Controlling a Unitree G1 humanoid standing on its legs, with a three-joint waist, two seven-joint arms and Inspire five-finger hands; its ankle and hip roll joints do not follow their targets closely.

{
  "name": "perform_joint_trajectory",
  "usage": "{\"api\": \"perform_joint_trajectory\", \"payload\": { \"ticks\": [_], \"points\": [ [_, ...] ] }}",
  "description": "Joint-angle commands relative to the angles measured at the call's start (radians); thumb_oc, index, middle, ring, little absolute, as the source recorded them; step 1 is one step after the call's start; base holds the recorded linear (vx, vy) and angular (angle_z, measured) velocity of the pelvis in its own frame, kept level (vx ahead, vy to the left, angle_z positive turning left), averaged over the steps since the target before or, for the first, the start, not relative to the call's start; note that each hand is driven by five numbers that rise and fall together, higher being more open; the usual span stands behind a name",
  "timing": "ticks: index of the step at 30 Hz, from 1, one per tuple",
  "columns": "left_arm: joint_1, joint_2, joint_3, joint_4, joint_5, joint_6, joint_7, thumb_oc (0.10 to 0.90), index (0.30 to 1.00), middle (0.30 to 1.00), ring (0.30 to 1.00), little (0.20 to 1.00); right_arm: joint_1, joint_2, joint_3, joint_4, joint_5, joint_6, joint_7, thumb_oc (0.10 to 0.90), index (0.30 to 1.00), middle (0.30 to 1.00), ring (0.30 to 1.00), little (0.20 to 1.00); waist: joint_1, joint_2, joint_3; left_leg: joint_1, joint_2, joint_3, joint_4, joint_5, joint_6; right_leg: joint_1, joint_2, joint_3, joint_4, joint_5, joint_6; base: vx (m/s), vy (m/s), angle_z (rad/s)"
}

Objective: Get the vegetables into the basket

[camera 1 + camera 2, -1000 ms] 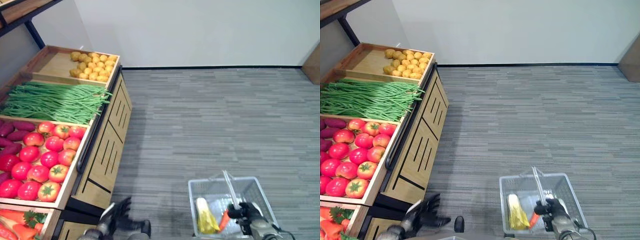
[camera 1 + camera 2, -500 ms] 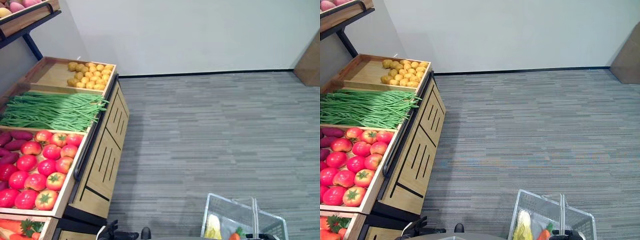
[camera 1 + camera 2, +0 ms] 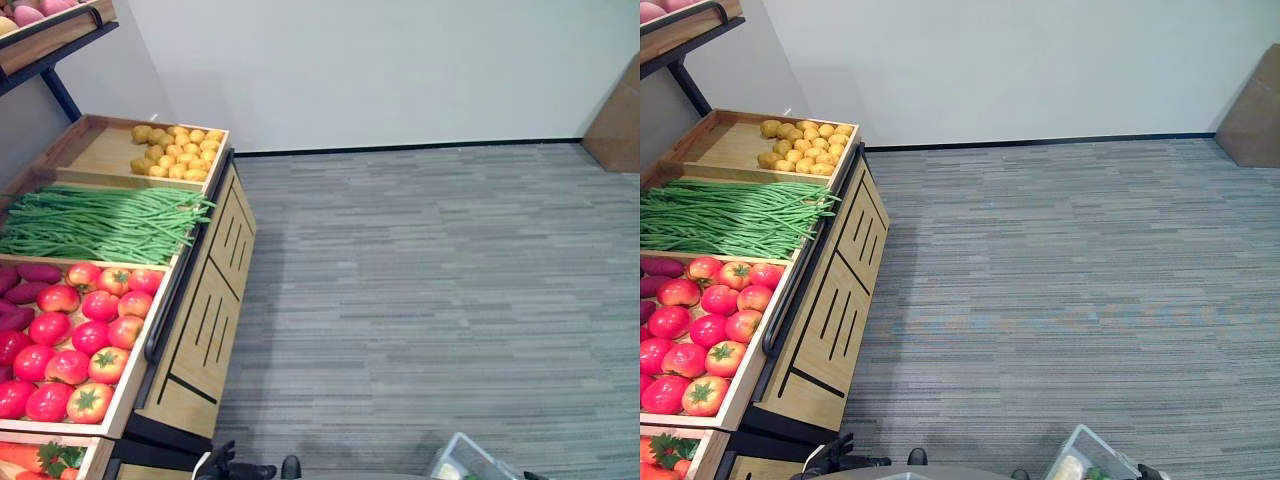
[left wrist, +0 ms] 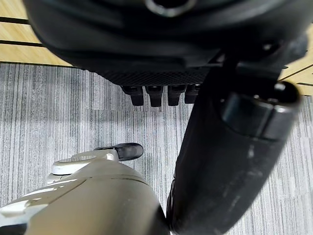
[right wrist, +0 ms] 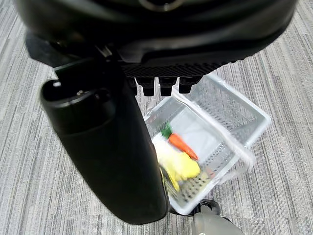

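My right hand (image 5: 146, 44): fingers (image 5: 166, 87) over the basket; whether they grip its handle I cannot tell.
Basket (image 5: 244, 115): clear mesh, just past my right fingers, over the grey carpet (image 3: 1060, 270); a corner of it shows at the eye views' bottom edge (image 3: 462, 466).
Carrot (image 5: 182, 144): in the basket, orange with a green top, just beyond my right fingers.
Napa cabbage: white and yellow, in the basket, touching or nearly touching the carrot, nearer my right thumb.
My left hand (image 4: 166, 49): fingers (image 4: 154, 94) open, holding nothing, over bare carpet by the stand's wooden front.
Stand (image 3: 205, 300): wooden, well away from my right fingers, close beside my left ones.
Potatoes (image 3: 175, 142): farthest tray of the stand.
Green beans (image 3: 100, 222): next tray, nearer me.
Tomatoes (image 3: 75, 345): the tray after that, with purple sweet potatoes (image 3: 20, 290) on their outer side.
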Motion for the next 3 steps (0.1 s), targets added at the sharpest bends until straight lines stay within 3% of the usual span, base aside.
{"api": "perform_joint_trajectory", "payload": {
  "ticks": [1, 3],
  "points": [
    [0.021, 0.053, -0.009, 0.052, 0.048, 0.006, 0.021, 0.9, 1.0, 1.0, 1.0, 1.0, -0.052, 0.001, 0.01, 0.035, 0.0, -0.023, 0.001, 0.9, 1.0, 1.0, 1.0, 1.0, 0.016, -0.074, 0.0, 0.025, -0.005, -0.016, 0.001, -0.08, -0.015, -0.041, -0.042, 0.025, 0.001, 0.013, 0.034, 0.0, 0.0, 0.0],
    [0.018, 0.053, -0.009, 0.056, 0.05, 0.007, 0.021, 0.9, 1.0, 1.0, 1.0, 1.0, -0.048, 0.023, 0.036, 0.03, -0.018, -0.02, 0.011, 0.9, 1.0, 1.0, 1.0, 1.0, 0.016, -0.077, 0.0, 0.024, -0.004, -0.017, 0.001, -0.079, -0.015, -0.041, -0.042, 0.024, 0.001, 0.013, 0.034, 0.0, 0.0, 0.0]
  ]
}}
